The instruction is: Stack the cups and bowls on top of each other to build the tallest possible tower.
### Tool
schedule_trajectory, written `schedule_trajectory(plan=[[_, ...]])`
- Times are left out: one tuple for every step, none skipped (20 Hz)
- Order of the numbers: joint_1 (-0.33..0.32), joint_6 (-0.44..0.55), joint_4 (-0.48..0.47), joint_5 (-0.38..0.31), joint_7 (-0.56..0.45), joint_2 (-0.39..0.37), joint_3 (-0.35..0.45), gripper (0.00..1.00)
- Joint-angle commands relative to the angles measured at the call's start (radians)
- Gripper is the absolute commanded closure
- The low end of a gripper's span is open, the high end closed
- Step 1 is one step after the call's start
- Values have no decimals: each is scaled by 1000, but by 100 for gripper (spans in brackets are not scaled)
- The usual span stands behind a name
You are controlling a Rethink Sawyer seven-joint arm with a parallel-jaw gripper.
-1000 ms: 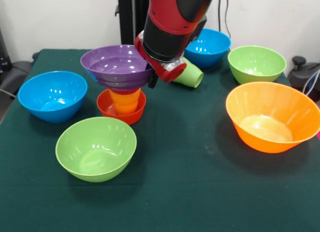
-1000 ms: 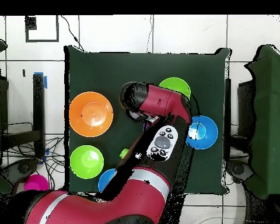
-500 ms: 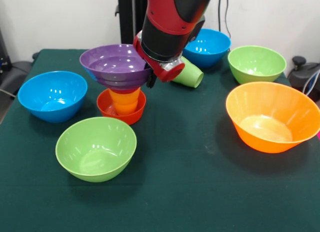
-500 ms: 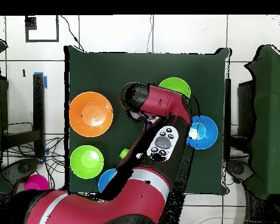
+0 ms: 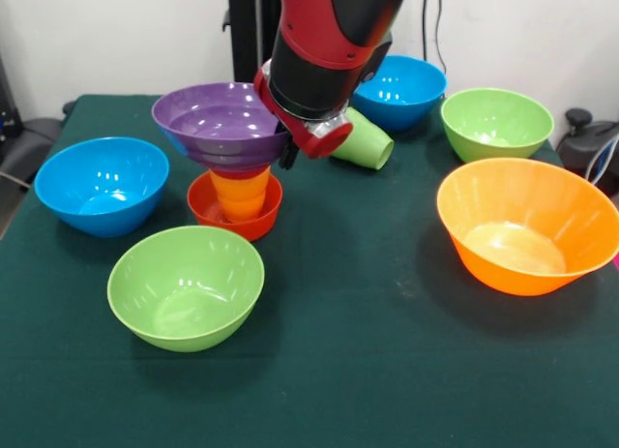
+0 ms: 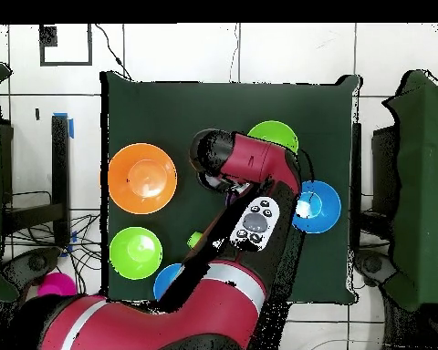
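Observation:
The tower stands left of centre in the front view: a small red-orange bowl (image 5: 235,214) holds an upright orange cup (image 5: 242,193), and a shallow purple bowl (image 5: 219,125) sits over the cup's mouth. My gripper (image 5: 287,152) is shut on the purple bowl's right rim, coming down from above. A light green cup (image 5: 364,144) lies on its side just behind the gripper. In the overhead view the arm (image 6: 250,169) covers the tower, leaving only a purple sliver (image 6: 233,190) in sight.
Around the tower stand a blue bowl (image 5: 102,185) at left, a green bowl (image 5: 186,285) in front, a large orange bowl (image 5: 527,225) at right, a green bowl (image 5: 496,122) and a blue bowl (image 5: 401,88) behind. A magenta round thing (image 6: 54,285) lies off the table.
The gripper and the purple bowl have shifted together slightly up and to the left in the front view. The orange cup has also shifted slightly left with them. Nothing else has moved.

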Motion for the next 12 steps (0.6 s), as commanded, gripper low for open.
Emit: schedule_trajectory(plan=[[-1, -60, 93, 22, 192, 108, 102, 100], [-2, -64, 96, 23, 189, 108, 102, 100], [-3, -68, 98, 22, 186, 109, 101, 100], [-5, -73, 101, 22, 184, 110, 102, 100], [-5, -73, 102, 21, 182, 111, 100, 100], [-6, -73, 100, 22, 181, 112, 102, 100], [-6, -73, 101, 22, 180, 113, 101, 100], [-9, -72, 101, 24, 176, 113, 104, 100], [-11, -72, 100, 24, 172, 115, 107, 100], [-15, -67, 99, 25, 166, 115, 111, 100], [-21, -60, 98, 28, 155, 116, 120, 100], [-28, -53, 96, 29, 143, 118, 127, 100]])
